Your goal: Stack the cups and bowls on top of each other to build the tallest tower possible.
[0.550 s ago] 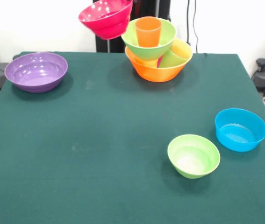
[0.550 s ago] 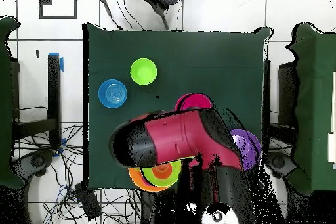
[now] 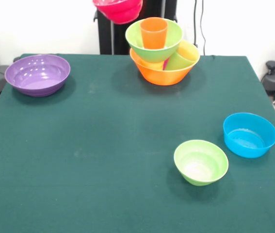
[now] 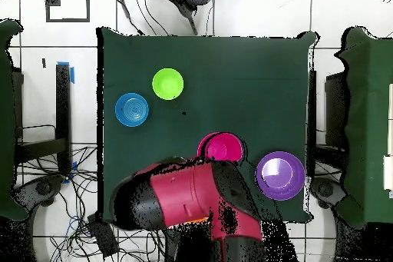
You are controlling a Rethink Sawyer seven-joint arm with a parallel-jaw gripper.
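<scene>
The tower stands at the table's far side: the large orange bowl holds tilted yellow, light green and purple-magenta cups. The large light-green bowl rests on them. The orange-red cup stands upright in it. The small pink-red bowl hangs in the air just up and left of the tower, and shows in the overhead view. My gripper is at the arm's end against this bowl and holds it; its tips are hidden.
The wide purple bowl sits at the far left corner. The small light-green bowl and the blue bowl sit near the right front. In the overhead view my red arm covers the tower.
</scene>
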